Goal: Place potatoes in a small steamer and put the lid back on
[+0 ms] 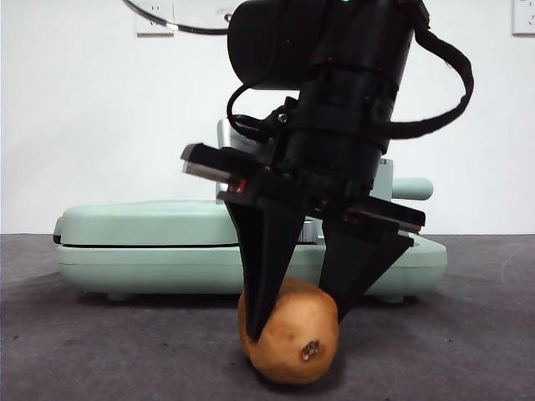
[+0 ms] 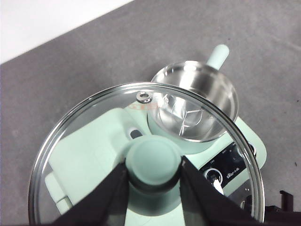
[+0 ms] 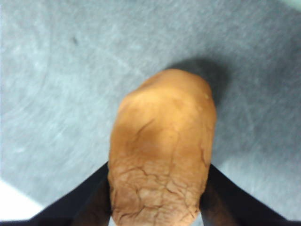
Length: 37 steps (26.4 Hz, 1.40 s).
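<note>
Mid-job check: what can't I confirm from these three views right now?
- Front view: small steamer mostly hidden behind the right gripper.
- Front and right wrist views: whether the potato has left the table.
- Left wrist view: lid edge cut off; left gripper height unclear.

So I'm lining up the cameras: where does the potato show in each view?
Front view: potato low centre on the table, between the right tool's jaws.
Right wrist view: potato fills the centre, between the jaws.
Left wrist view: not in it.
Shared landmark: the right tool's black jaws flanking the potato.
</note>
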Each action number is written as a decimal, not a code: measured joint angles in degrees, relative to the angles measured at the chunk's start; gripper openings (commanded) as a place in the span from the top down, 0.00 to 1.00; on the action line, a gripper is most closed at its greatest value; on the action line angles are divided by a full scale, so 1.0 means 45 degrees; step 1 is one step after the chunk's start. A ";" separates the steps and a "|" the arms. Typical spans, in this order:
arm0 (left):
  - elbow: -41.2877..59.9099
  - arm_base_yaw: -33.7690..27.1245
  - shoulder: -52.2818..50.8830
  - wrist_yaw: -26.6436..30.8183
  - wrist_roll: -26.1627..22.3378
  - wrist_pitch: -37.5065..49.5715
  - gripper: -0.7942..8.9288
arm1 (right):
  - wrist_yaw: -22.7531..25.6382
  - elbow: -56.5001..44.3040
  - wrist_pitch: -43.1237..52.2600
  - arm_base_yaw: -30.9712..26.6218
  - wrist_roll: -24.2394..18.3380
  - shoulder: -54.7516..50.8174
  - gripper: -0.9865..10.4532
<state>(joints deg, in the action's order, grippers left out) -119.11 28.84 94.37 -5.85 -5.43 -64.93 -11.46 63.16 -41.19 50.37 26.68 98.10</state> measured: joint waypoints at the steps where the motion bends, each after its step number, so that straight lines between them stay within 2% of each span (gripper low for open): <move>1: 0.0209 -0.0053 -0.0015 0.0000 -0.0005 0.0097 0.90 | -0.0097 0.0146 -0.0199 -0.0053 -0.0058 0.0000 0.82; 6: 0.1175 -0.0457 -0.0015 0.0010 -0.0039 0.0330 0.90 | -0.0097 0.2016 -0.1749 -0.0423 -0.0656 -0.0005 0.82; 9: 0.1549 -0.0729 -0.0015 0.0010 -0.0044 0.0389 0.90 | 0.0379 0.3531 -0.2851 -0.0952 -0.1190 -0.0005 0.82; 17: 0.1953 -0.1166 -0.0015 0.0015 -0.0087 0.0996 0.90 | 0.1064 0.7820 -0.4872 -0.2977 -0.2662 0.0126 0.82; 24: 0.1987 -0.1132 -0.0015 -0.0019 -0.0083 0.1035 0.90 | 0.1239 1.2488 -0.6441 -0.5231 -0.3837 0.2953 0.82; 27: 0.1987 -0.1132 -0.0015 -0.0024 -0.0083 0.1039 0.90 | 0.1224 1.3342 -0.6402 -0.5581 -0.4095 0.4255 0.82; 33: 0.1987 -0.1132 -0.0015 -0.0024 -0.0083 0.1049 0.90 | 0.1132 1.3440 -0.6382 -0.5707 -0.4376 0.5795 0.82; 35: 0.1987 -0.1132 -0.0015 -0.0024 -0.0083 0.1054 0.90 | 0.1117 1.3440 -0.6533 -0.5707 -0.4488 0.5911 0.77; 37: 0.1987 -0.1132 -0.0015 -0.0024 -0.0083 0.1049 0.90 | 0.1117 1.3459 -0.6552 -0.5712 -0.4561 0.5911 0.62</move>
<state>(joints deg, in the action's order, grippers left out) -110.17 23.75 94.30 -5.96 -5.80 -60.20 -6.44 123.72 -70.67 24.67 6.15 124.70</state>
